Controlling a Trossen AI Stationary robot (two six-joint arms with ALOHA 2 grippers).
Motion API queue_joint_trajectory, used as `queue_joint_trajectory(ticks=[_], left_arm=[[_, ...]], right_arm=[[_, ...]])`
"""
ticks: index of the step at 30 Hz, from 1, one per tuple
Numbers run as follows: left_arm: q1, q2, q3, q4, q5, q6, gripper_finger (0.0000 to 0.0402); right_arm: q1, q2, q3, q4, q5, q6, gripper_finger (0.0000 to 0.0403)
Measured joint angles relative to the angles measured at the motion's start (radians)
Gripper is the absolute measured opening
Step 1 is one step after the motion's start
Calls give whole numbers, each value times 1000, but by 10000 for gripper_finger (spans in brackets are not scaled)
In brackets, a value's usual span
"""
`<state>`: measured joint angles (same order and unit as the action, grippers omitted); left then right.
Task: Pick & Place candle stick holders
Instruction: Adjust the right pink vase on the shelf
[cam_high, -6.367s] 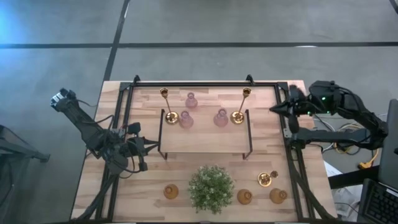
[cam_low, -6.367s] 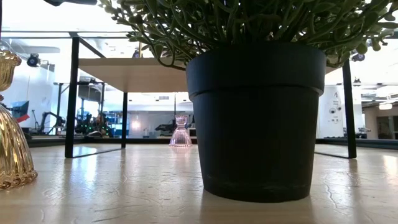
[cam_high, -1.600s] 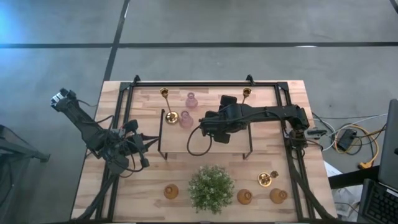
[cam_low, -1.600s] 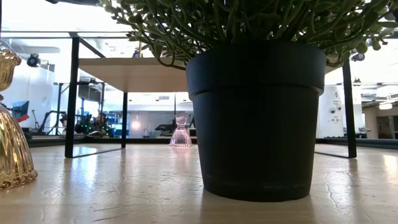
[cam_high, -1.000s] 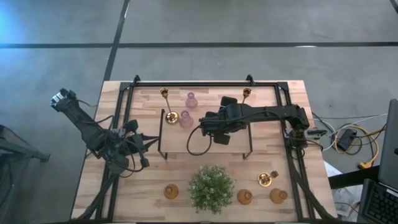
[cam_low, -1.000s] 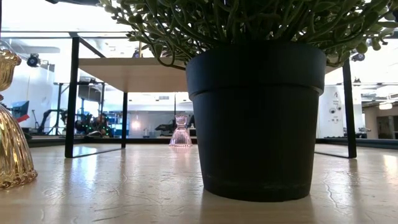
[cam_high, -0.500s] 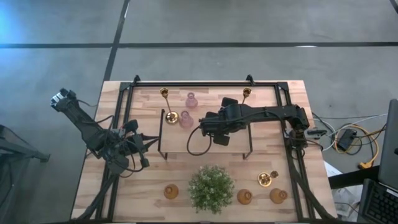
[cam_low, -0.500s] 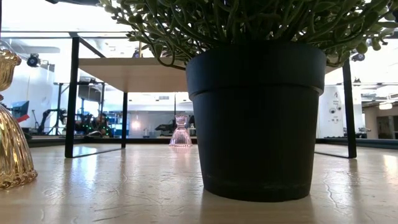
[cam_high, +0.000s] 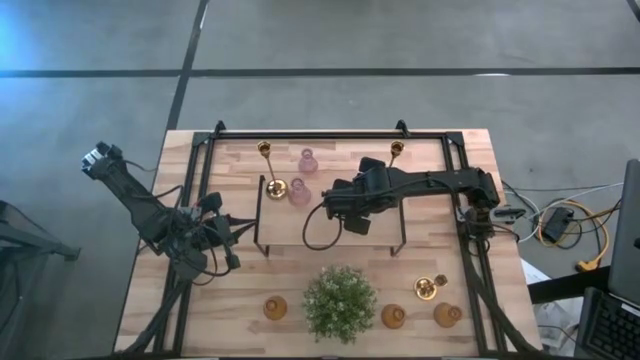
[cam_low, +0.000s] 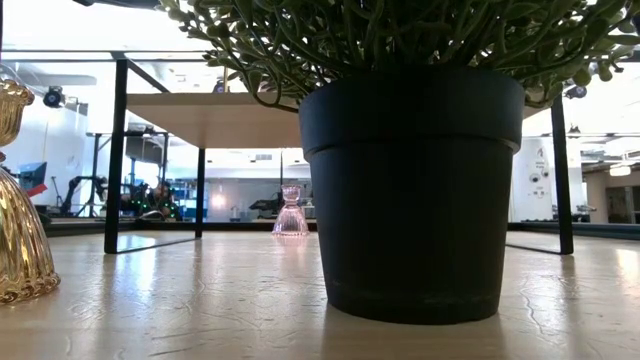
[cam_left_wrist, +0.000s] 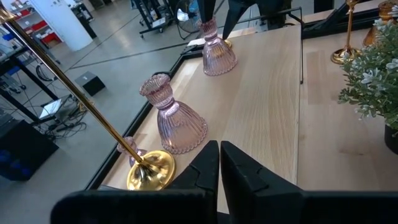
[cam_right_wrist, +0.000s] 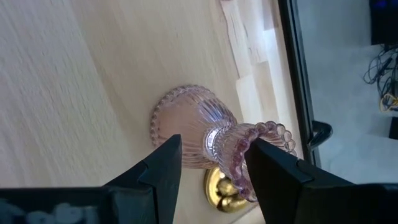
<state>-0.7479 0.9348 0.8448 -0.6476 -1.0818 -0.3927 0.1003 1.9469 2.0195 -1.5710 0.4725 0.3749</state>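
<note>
We find the right gripper (cam_right_wrist: 208, 163) jaws parted, straddling the upright pink holder's (cam_right_wrist: 208, 134) neck; left gripper (cam_left_wrist: 219, 163) clenched, idle.

No readable text in any view.

No lettering, label, brand mark, number or sign can be made out on the table (cam_high: 240, 290), on the black plant pot (cam_low: 412, 190), on the candle stick holders (cam_left_wrist: 174, 121), or on the dark arms. The room behind, in the low view's middle left and the left wrist view's upper left, holds shelves and equipment too small to read.
</note>
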Motion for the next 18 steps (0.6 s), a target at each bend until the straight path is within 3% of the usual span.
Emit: queue_joint_trajectory(ticks=[18], left_arm=[[0,0,0,0,0,0,19]], right_arm=[[15,-27,-38,0,-5,-13,166]])
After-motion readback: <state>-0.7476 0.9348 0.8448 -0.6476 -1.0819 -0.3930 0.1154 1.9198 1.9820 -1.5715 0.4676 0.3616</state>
